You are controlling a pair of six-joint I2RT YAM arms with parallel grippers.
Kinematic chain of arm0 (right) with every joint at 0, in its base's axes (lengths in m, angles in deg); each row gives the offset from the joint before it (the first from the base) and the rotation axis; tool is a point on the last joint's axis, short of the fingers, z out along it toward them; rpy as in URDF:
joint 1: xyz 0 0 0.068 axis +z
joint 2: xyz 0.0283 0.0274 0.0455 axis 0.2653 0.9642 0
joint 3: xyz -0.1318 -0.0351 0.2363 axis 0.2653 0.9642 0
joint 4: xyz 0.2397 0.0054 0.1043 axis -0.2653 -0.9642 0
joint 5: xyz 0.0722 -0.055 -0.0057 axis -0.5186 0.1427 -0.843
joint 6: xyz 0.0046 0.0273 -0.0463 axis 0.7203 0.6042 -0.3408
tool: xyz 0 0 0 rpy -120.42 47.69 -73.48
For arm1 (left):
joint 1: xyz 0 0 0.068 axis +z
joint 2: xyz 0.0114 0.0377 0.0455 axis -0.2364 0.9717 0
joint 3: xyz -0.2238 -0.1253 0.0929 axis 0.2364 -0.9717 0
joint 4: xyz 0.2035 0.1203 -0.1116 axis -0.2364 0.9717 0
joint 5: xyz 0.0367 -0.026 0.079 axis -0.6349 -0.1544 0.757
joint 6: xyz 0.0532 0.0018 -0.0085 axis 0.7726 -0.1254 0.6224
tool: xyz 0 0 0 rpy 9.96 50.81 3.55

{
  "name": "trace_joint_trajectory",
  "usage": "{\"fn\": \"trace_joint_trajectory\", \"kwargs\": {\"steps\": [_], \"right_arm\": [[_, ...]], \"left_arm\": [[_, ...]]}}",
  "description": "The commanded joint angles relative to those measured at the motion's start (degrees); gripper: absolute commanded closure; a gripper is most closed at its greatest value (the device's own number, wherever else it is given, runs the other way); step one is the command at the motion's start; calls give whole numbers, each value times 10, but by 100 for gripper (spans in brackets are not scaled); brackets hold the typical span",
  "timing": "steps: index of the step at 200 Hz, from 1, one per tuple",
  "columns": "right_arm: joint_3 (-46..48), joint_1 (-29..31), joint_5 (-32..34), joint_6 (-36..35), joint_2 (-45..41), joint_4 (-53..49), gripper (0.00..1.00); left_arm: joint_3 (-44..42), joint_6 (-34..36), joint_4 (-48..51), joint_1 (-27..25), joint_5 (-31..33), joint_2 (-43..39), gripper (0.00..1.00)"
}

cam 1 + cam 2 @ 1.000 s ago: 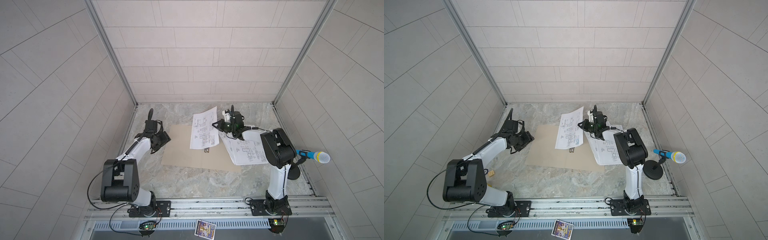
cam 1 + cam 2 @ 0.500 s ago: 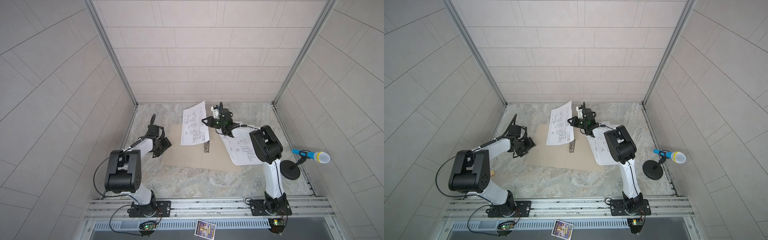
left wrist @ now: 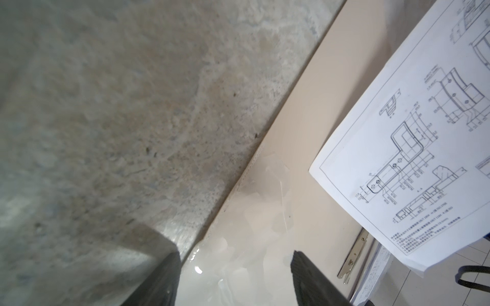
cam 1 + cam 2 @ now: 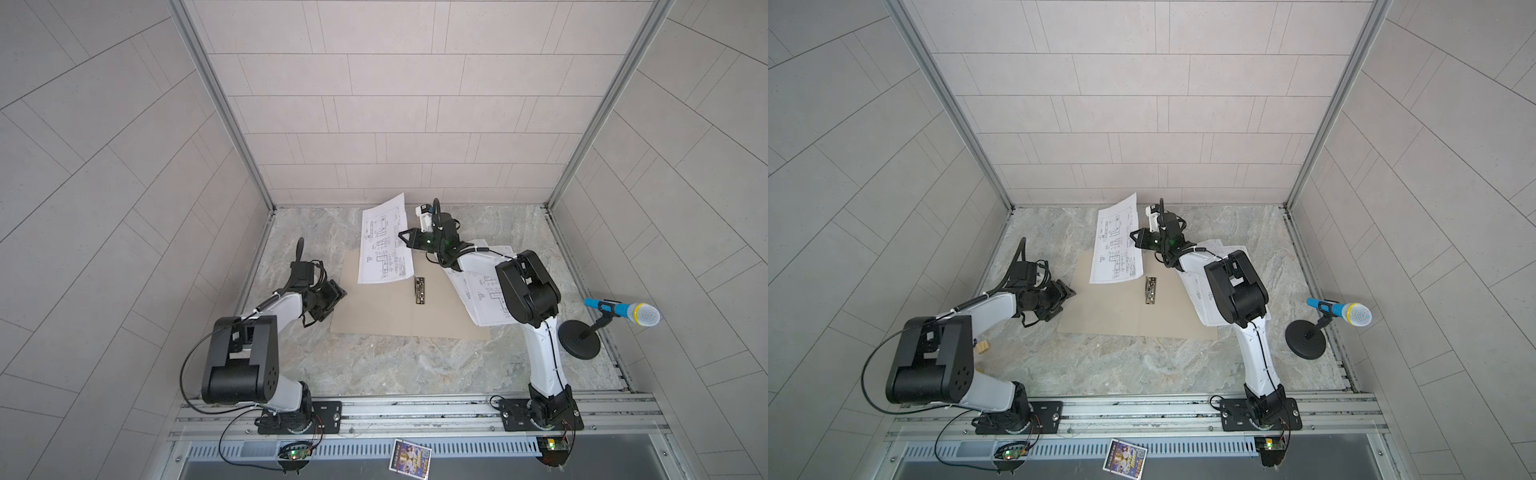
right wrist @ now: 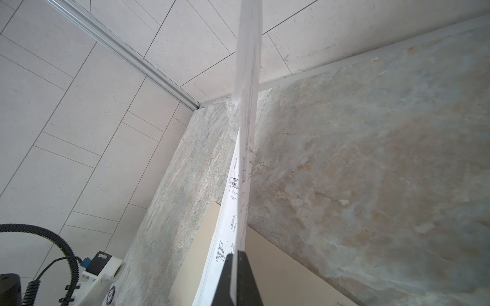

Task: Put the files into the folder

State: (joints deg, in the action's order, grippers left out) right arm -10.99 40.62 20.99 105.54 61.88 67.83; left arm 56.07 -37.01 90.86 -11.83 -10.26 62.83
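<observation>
The tan folder (image 4: 386, 311) (image 4: 1113, 309) lies open and flat on the table, its metal clip (image 4: 419, 291) (image 4: 1150, 289) at the spine. My right gripper (image 4: 404, 237) (image 4: 1136, 237) is shut on the edge of one sheet of the files (image 4: 384, 245) (image 4: 1117, 245), which hangs above the folder's left half. In the right wrist view the gripper (image 5: 236, 254) pinches this sheet (image 5: 246, 132) edge-on. The other files (image 4: 478, 295) (image 4: 1204, 291) lie on the folder's right side, partly hidden by the right arm. My left gripper (image 4: 338, 293) (image 3: 233, 265) is open at the folder's left edge (image 3: 305, 132).
A blue microphone (image 4: 621, 309) on a round black stand (image 4: 579, 338) is at the right wall. A colourful card (image 4: 409, 455) lies on the front rail. A small wooden block (image 4: 982, 347) sits by the left arm. Tiled walls close in three sides.
My right gripper has carried the sheet leftward, from the spine to over the folder's left half. My left gripper has come nearer, to the folder's left edge.
</observation>
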Motion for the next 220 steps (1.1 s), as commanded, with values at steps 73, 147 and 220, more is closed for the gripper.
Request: {"fn": "trace_joint_trajectory", "kwargs": {"steps": [73,147,220], "right_arm": [[-54,29,-14,-57,32,-43,100],[-71,34,-45,-84,48,-37,100],[-96,34,-83,-95,69,-34,100]], "left_arm": [[-36,-47,-6,5,-38,-61,28],[-46,-69,-53,8,-72,-39,27],[-64,-68,-42,41,-71,-54,27]]}}
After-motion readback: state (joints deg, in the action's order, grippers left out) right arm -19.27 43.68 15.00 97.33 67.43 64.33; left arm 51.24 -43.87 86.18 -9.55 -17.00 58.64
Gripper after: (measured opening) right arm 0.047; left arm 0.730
